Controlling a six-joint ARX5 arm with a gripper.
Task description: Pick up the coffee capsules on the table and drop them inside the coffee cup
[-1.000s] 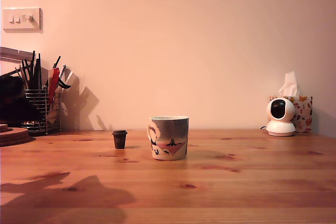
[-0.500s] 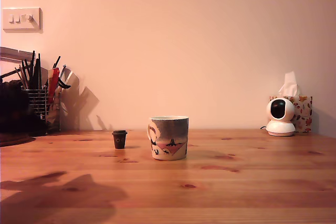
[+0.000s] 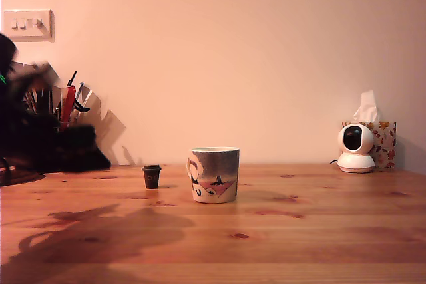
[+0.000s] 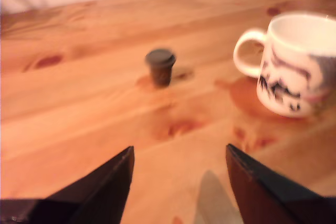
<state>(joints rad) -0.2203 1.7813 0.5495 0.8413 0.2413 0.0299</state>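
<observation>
One small dark brown coffee capsule [image 3: 152, 176] [image 4: 160, 66] stands upright on the pine table [image 3: 299, 231], just to the exterior view's left of the coffee cup [image 3: 215, 174] [image 4: 294, 64]. The cup is a squat mug with a pale rim and a pink, white and black picture. My gripper [image 4: 178, 156] is open with nothing between its dark fingers [image 4: 107, 182]; the capsule lies ahead of it, some way off. In the exterior view the arm shows as a dark blurred mass [image 3: 46, 144] at the far left.
A wire utensil holder [image 3: 70, 108] stands behind the arm at the back left, under a wall switch [image 3: 26, 24]. A small white camera [image 3: 355, 147] and a tissue box [image 3: 383, 139] sit at the back right. The arm's shadow [image 3: 100, 237] falls on the front left planks.
The arm has swung in from the exterior view's left edge, now covering most of the utensil holder. Its shadow on the table has grown rightwards. Capsule and cup have not moved.
</observation>
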